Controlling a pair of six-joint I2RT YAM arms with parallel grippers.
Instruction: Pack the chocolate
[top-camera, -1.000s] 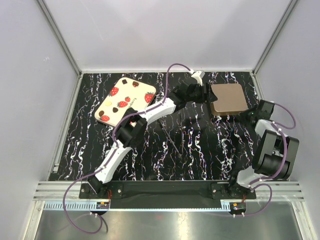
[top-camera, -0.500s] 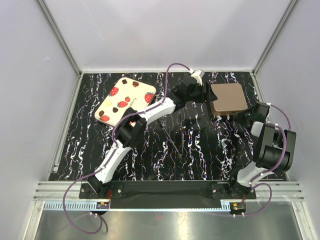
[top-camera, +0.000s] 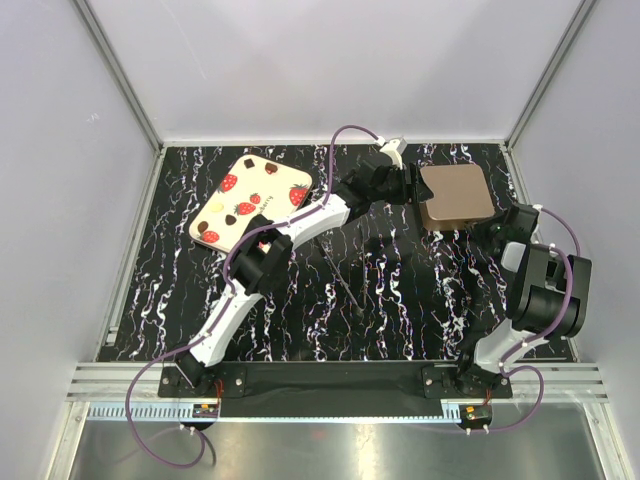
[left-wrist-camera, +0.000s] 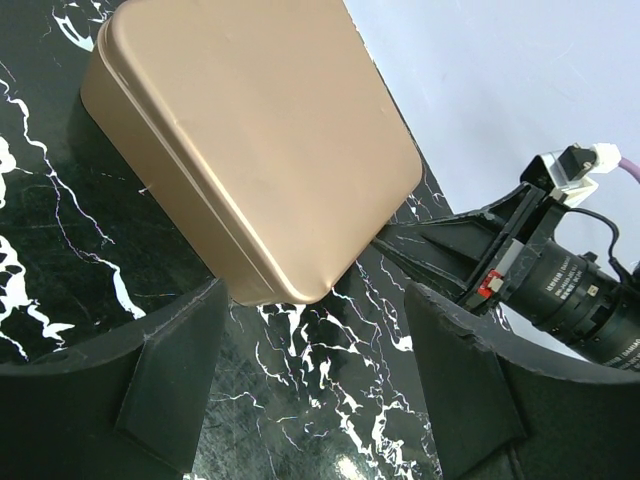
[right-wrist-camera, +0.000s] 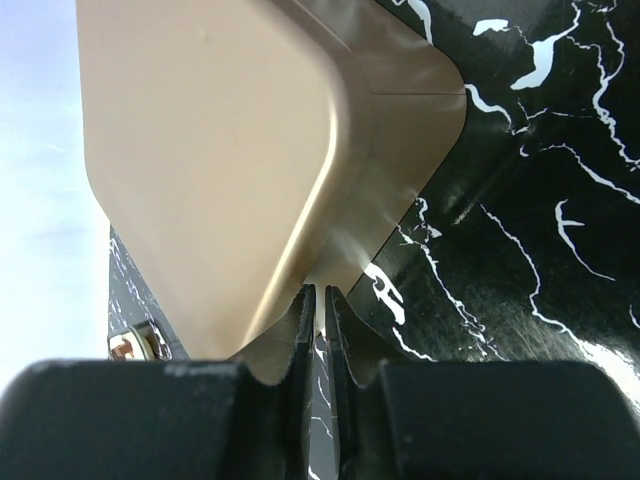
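Note:
No chocolate pieces show in any view. A square gold-brown box (top-camera: 455, 195) lies with its smooth closed face up on the black marbled table at the back right. My left gripper (top-camera: 411, 187) is open beside the box's left edge. In the left wrist view the box (left-wrist-camera: 250, 140) lies just beyond my gripper (left-wrist-camera: 315, 385), whose wide-apart fingers (left-wrist-camera: 170, 380) hold nothing. My right gripper (top-camera: 493, 228) is shut, its tips at the box's near right corner. The right wrist view shows the gripper (right-wrist-camera: 320, 298) against the rim of the box (right-wrist-camera: 200, 150).
A flat cream lid (top-camera: 252, 200) printed with strawberries and brown squares lies at the back left, next to the left arm's forearm. Grey walls close the table at the back and on both sides. The right arm's wrist camera (left-wrist-camera: 565, 290) is just off the box's near right corner.
The right arm has folded in and brought its shut gripper up to the box's near right corner. The box has shifted slightly toward the back. The left gripper stays open beside it.

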